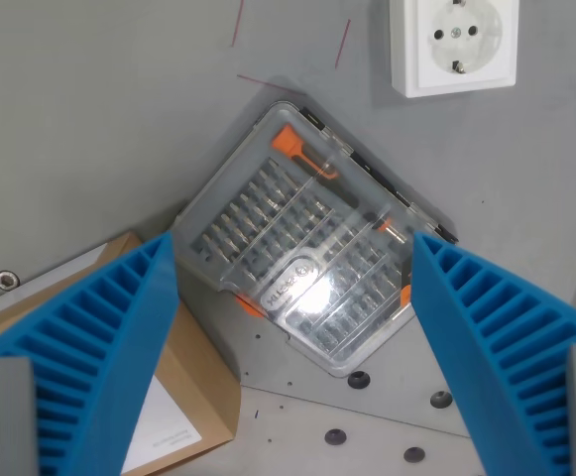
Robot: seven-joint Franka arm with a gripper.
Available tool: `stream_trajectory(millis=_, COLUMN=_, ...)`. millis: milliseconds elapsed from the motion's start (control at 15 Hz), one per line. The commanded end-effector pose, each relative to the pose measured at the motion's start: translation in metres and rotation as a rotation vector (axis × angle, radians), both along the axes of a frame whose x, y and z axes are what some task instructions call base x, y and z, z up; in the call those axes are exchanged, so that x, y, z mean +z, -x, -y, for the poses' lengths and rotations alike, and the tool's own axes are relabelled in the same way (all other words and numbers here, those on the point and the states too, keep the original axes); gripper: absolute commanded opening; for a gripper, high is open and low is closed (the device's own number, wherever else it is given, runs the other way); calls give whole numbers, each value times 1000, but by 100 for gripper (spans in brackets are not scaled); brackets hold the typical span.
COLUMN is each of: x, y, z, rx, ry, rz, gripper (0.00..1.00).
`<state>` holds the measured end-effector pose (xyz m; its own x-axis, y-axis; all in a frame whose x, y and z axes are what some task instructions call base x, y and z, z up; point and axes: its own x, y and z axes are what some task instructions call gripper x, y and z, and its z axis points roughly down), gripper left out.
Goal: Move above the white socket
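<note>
The white socket (454,44) lies flat on the grey surface at the top right of the wrist view, partly cut by the top edge. My gripper (292,297) is open, its two blue ribbed fingers (109,347) spread wide at the bottom left and bottom right. Between them, below the camera, lies a clear plastic bit-set case (302,243) with orange clips. The socket is well above and to the wrist view's right of the gripper's centre.
A brown cardboard box (183,397) with a white label sits at the bottom left. A grey metal plate with screw holes (367,407) lies under the case. Thin red marks (342,45) are drawn on the surface near the top.
</note>
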<state>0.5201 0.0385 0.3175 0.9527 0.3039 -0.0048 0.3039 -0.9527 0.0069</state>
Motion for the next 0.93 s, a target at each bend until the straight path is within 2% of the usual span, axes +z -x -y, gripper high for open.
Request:
stream_trajectory(millis=67, x=2, y=0, z=0, rx=0, ry=0, rz=3, gripper=100)
stream_trajectory(millis=533, x=0, y=-1, z=1, rx=5, ry=1, rz=4, gripper=100)
stream_trajectory(millis=933, x=-7, y=-5, z=5, rx=21, ry=1, rz=17, gripper=100)
